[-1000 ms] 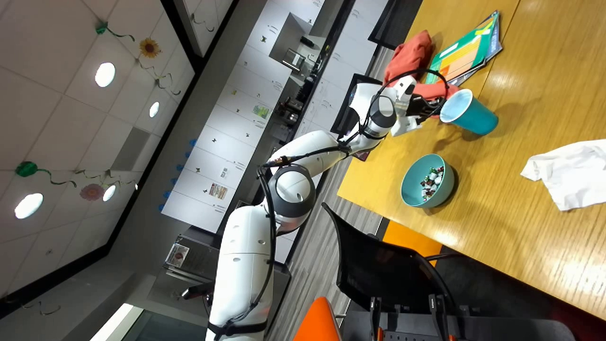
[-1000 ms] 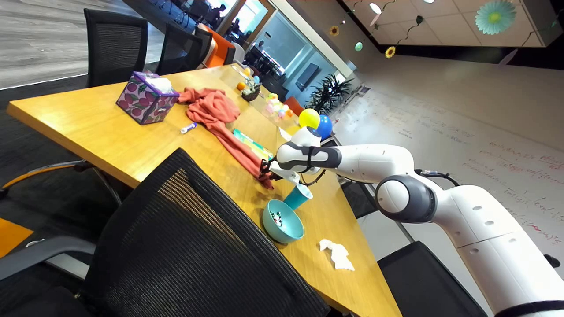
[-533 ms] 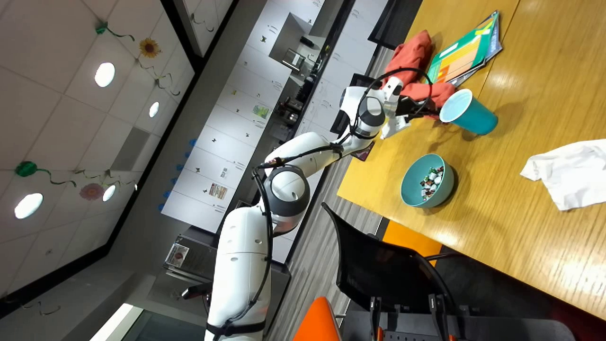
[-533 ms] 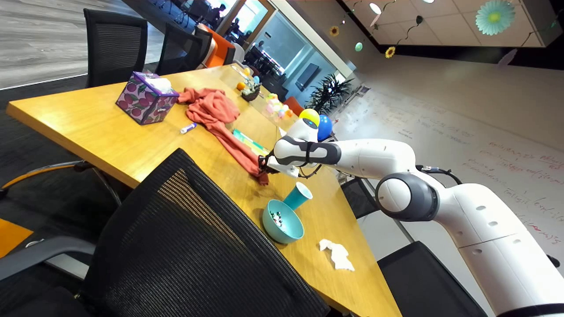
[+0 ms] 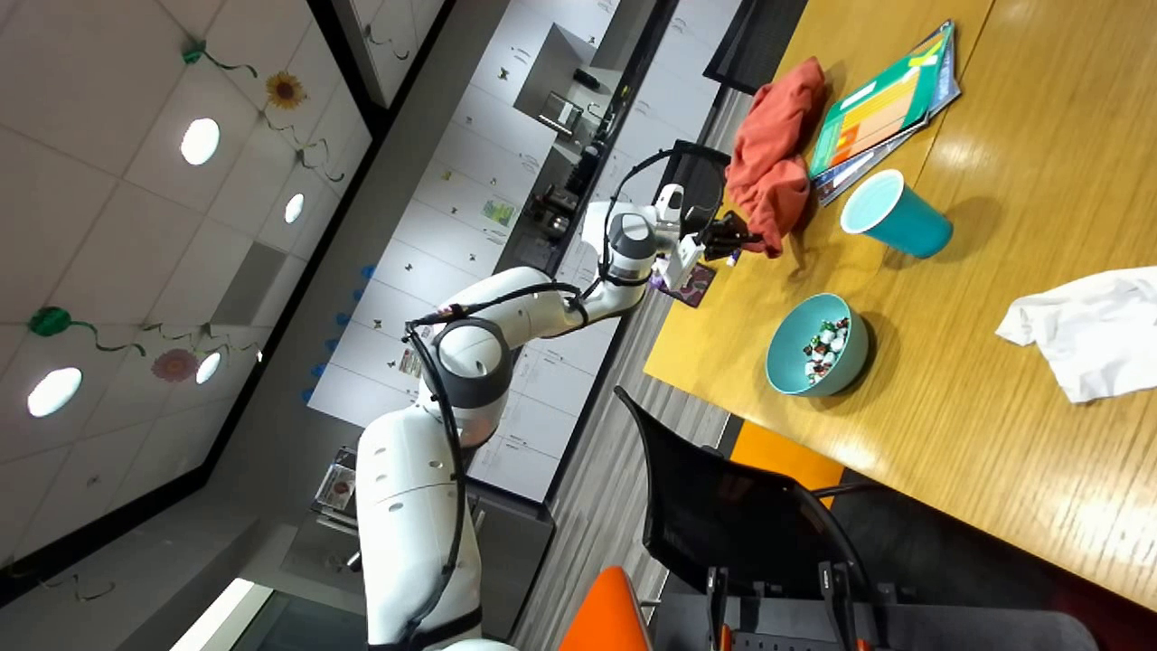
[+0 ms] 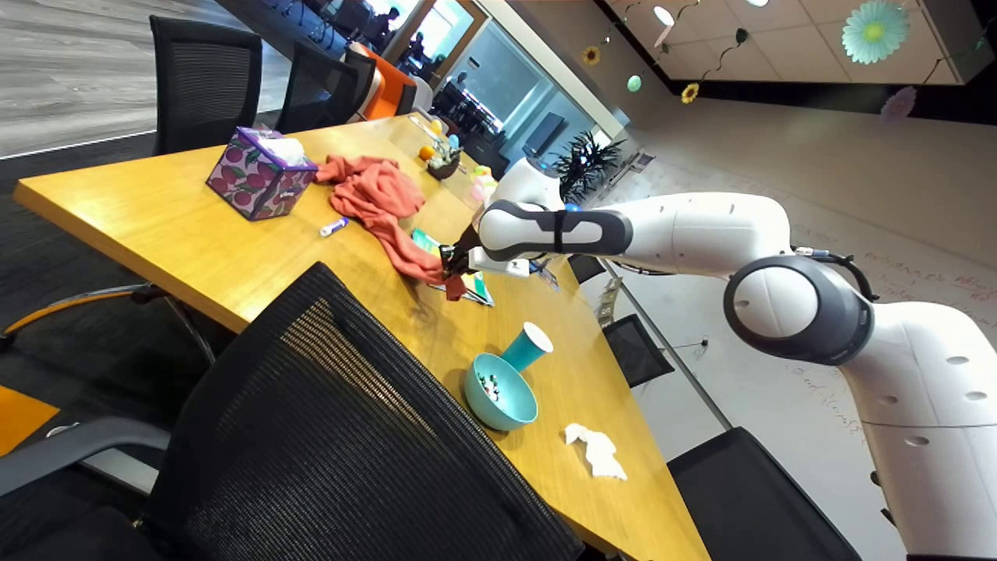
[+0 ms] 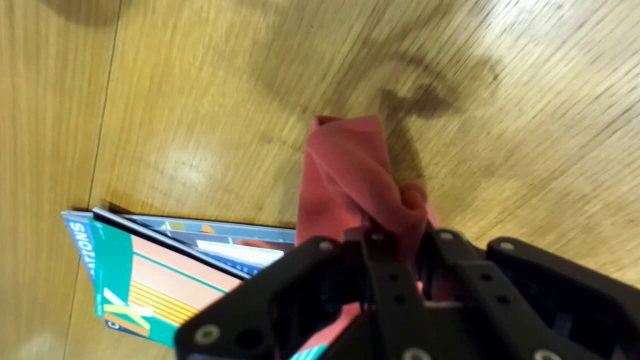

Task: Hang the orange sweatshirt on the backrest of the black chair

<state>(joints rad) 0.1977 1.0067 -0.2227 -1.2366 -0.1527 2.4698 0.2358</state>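
The orange sweatshirt lies bunched on the wooden table in both exterior views (image 5: pixel 773 136) (image 6: pixel 378 191), with one sleeve stretched toward my gripper. My gripper (image 5: pixel 752 239) is shut on that sleeve near its end; it also shows in an exterior view (image 6: pixel 452 263). In the wrist view the sleeve's cloth (image 7: pixel 345 170) is pinched between the fingers of the gripper (image 7: pixel 406 240), and its cuff sticks out past them. The held part is raised above the table. A black mesh-backed chair (image 6: pixel 311 436) stands at the table edge, apart from the gripper; its backrest also shows in an exterior view (image 5: pixel 732 497).
Booklets (image 5: pixel 886 99) lie beside the sleeve. A blue cup (image 5: pixel 913 221) and a teal bowl (image 5: pixel 850 357) with small wrapped items stand on the table (image 5: pixel 958 362). A tissue box (image 6: pixel 257 175), a marker (image 6: pixel 333 227) and a white cloth (image 6: pixel 600 452) are also there.
My gripper has moved away from the cup and bowl, up and back toward the sweatshirt's bunched body, carrying the sleeve end. The booklets show more. The chair has not moved.
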